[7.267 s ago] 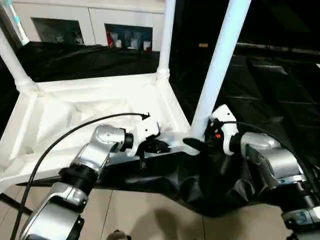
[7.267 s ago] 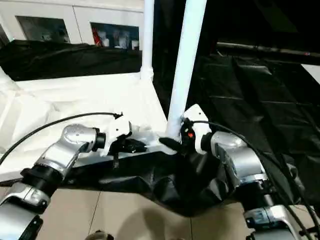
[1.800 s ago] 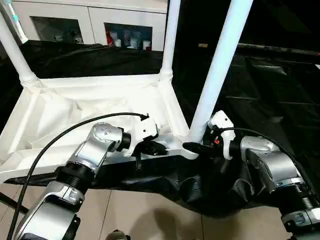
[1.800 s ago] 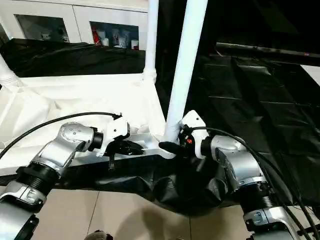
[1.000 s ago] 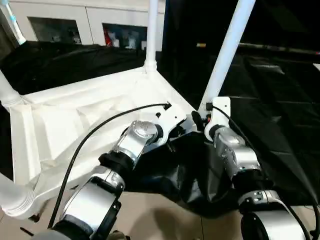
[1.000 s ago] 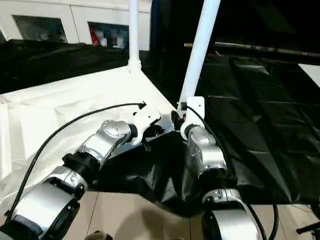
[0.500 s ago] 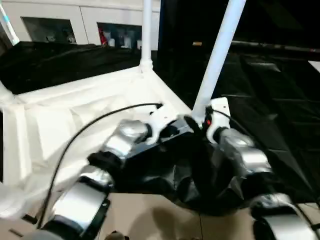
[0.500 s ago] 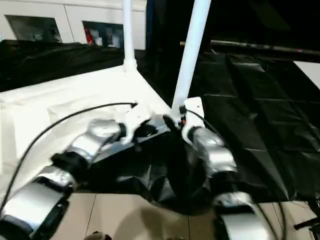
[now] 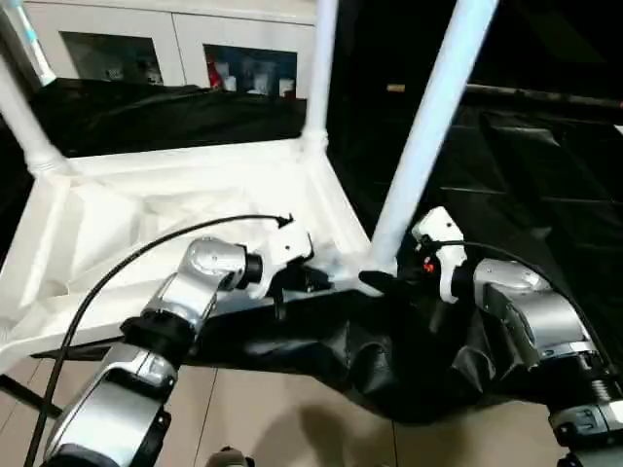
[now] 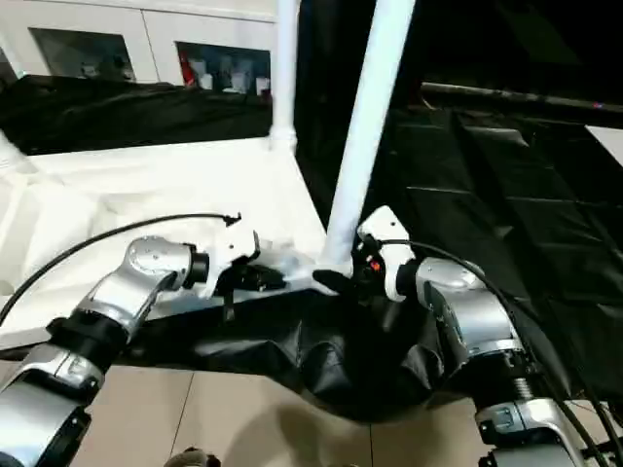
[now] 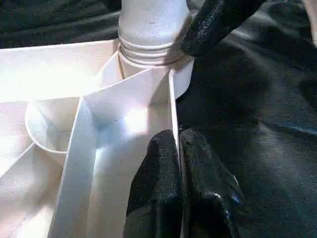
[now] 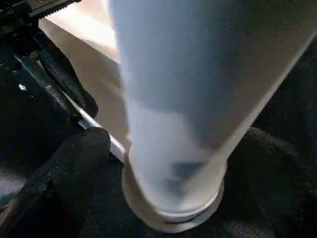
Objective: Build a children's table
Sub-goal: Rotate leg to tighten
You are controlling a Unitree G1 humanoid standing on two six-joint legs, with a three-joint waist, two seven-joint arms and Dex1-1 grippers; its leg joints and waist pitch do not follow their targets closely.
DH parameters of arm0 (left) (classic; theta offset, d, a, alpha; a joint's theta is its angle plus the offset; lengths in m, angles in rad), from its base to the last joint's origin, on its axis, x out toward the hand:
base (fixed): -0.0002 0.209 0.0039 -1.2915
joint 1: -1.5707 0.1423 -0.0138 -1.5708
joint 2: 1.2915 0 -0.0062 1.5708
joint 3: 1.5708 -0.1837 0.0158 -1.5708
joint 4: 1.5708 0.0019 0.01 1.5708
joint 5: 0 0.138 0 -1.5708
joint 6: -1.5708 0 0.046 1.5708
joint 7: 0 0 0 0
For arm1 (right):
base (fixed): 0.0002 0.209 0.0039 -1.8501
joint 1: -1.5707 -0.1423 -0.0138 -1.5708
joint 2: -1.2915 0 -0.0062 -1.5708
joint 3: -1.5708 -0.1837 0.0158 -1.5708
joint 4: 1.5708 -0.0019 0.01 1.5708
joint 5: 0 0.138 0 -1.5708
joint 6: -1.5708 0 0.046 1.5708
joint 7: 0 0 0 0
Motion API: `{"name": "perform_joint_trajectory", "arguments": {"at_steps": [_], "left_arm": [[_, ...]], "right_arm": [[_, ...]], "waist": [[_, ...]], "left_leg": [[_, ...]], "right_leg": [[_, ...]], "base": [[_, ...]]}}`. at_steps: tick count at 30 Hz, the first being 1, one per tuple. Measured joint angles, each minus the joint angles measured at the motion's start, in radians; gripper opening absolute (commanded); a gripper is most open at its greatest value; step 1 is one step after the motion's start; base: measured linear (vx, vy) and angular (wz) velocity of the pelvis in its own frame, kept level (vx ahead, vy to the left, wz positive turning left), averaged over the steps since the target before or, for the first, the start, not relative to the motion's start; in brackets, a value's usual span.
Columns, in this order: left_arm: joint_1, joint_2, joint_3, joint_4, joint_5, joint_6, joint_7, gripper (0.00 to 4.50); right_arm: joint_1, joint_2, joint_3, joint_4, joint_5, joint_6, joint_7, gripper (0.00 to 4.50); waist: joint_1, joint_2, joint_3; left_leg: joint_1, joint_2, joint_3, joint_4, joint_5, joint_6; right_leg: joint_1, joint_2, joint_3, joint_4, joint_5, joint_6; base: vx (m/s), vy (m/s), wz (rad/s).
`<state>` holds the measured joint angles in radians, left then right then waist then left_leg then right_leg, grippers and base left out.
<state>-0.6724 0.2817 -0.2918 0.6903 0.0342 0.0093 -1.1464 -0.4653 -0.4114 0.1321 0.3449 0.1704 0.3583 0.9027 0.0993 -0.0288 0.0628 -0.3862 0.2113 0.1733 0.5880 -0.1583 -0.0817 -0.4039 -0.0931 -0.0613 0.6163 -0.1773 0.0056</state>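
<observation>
Table top (image 9: 195,195) lying upside down on black drape (image 9: 409,360), legs up. Left gripper (image 11: 177,163) staying pinched on near rim. Right gripper (image 12: 163,163) staying open around near-corner leg (image 9: 428,126); leg seemingly seated.

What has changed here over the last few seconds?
A second ago the upturned tabletop lay swung askew, with both arms drawn together; it has swung back square, as it lay before. The right claw still stands open around the near leg at its base. The left claw still pinches the tabletop's near rim, and the legs stay upright.
</observation>
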Motion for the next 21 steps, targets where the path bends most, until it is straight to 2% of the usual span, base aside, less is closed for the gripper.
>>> {"name": "perform_joint_trajectory", "arguments": {"at_steps": [3, 7, 10, 11, 14, 17, 19, 21], "left_arm": [[0.004, 0.003, 0.000, -0.008, -0.001, 0.007, -0.006, 0.00], [0.010, 0.007, 0.000, -0.023, -0.001, 0.014, -0.007, 0.00], [0.016, 0.008, 0.000, -0.039, -0.001, 0.018, -0.007, 0.00], [0.016, 0.008, 0.000, -0.039, -0.001, 0.019, -0.007, 0.00], [0.017, 0.011, 0.000, -0.039, -0.001, 0.021, -0.008, 0.00], [0.018, 0.014, 0.000, -0.039, -0.001, 0.024, -0.010, 0.00], [0.020, 0.016, 0.000, -0.042, -0.001, 0.025, -0.012, 0.00], [0.023, 0.017, 0.000, -0.047, -0.001, 0.027, -0.013, 0.00]], "right_arm": [[0.000, -0.002, 0.000, -0.010, 0.011, 0.001, 0.001, 4.42], [-0.001, -0.002, 0.006, -0.010, 0.010, 0.001, 0.007, 3.99], [-0.001, -0.002, 0.013, -0.010, 0.010, 0.001, 0.019, 3.92], [-0.001, -0.002, 0.015, -0.010, 0.009, 0.001, 0.021, 3.70], [-0.001, -0.002, 0.015, -0.010, 0.007, 0.001, 0.021, 3.60], [-0.001, -0.002, 0.015, -0.010, 0.006, 0.001, 0.021, 3.24], [-0.001, -0.002, 0.015, -0.010, 0.006, 0.001, 0.021, 3.24], [-0.001, -0.002, 0.015, -0.010, 0.006, 0.001, 0.021, 2.98]], "waist": [[0.001, 0.000, 0.000], [0.002, 0.000, 0.000], [0.002, 0.000, 0.000], [0.002, -0.001, 0.000], [0.002, -0.001, 0.000], [0.002, -0.001, 0.000], [0.002, -0.001, 0.000], [0.001, -0.001, 0.000]], "left_leg": [[0.000, 0.000, 0.000, 0.000, 0.000, 0.000], [0.000, 0.000, 0.000, 0.000, 0.000, 0.000], [-0.001, 0.000, 0.000, 0.000, 0.000, 0.000], [-0.001, 0.000, 0.000, 0.000, 0.000, 0.000], [-0.001, 0.000, 0.000, 0.000, 0.000, 0.000], [-0.001, 0.000, 0.000, 0.000, 0.000, 0.000], [0.000, 0.000, 0.000, 0.000, 0.000, 0.000], [0.000, 0.000, 0.000, 0.000, 0.000, 0.000]], "right_leg": [[0.000, 0.000, 0.000, 0.000, 0.000, 0.000], [0.000, 0.000, 0.000, 0.000, 0.000, 0.000], [0.000, 0.000, 0.000, -0.001, 0.000, 0.000], [0.000, 0.000, 0.000, -0.001, 0.000, 0.000], [0.000, 0.000, 0.000, -0.001, 0.000, 0.000], [0.000, 0.000, 0.000, 0.000, 0.000, 0.000], [0.000, 0.000, 0.000, 0.000, 0.000, 0.000], [0.000, 0.000, 0.000, 0.000, 0.000, 0.000]], "base": [[0.000, 0.000, 0.00], [0.000, 0.000, 0.00], [0.000, 0.000, 0.00], [0.000, 0.000, 0.00], [0.000, 0.000, 0.00], [0.000, 0.000, 0.00], [0.000, 0.000, 0.00], [0.000, 0.000, 0.00]]}}
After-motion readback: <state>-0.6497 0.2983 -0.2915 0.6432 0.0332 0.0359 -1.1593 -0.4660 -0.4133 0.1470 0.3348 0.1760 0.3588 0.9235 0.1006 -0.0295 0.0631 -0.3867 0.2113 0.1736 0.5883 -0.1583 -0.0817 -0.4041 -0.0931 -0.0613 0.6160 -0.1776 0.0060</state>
